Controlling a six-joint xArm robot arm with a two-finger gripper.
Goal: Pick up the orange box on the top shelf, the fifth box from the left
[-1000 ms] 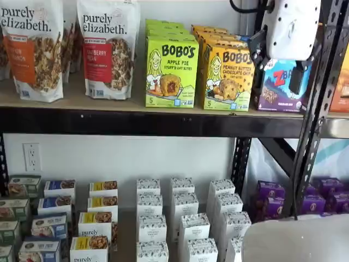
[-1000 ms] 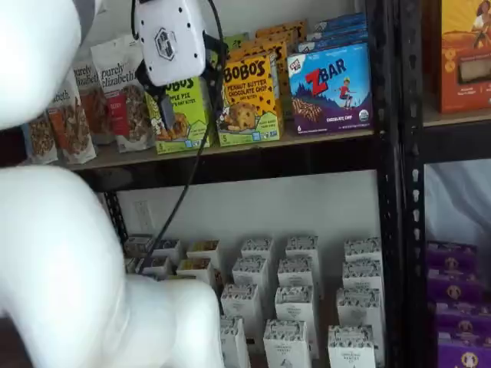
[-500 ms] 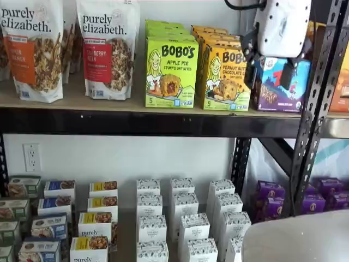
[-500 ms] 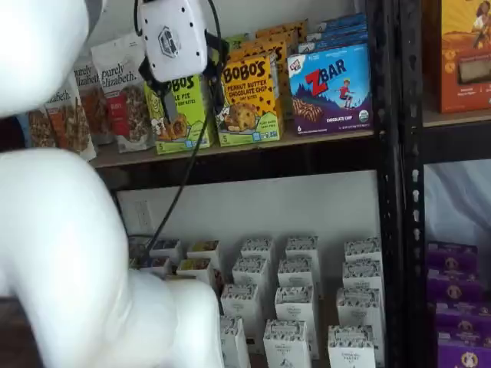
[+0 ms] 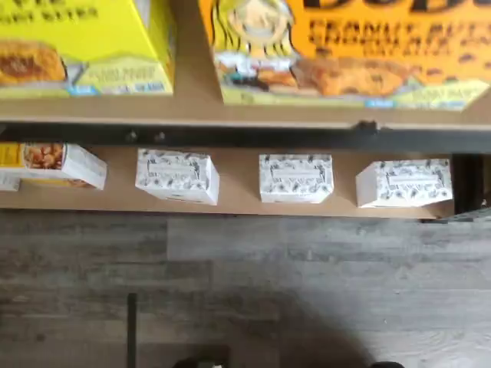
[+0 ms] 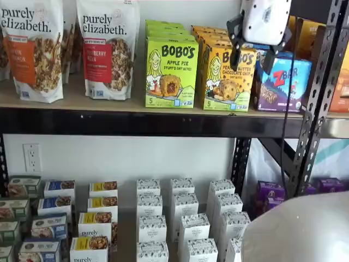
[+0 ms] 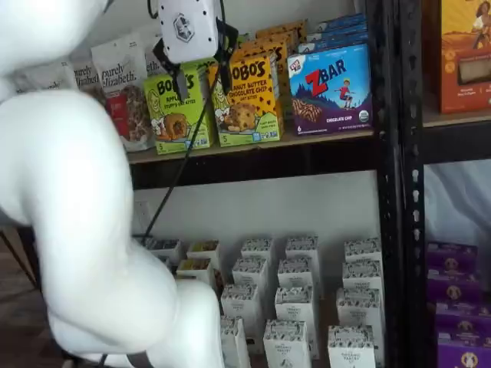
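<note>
Gripper had shifted from the ZBar carton to in front of the orange box, fingers spread wide, empty; box stood untouched on the top shelf, grasp looked next.

From my station, the gripper presents a glossy white rounded body with a grey hexagonal logo and two short black fingers. A black cable hangs from it. The arm is made of bulky, smooth white segments.
</note>
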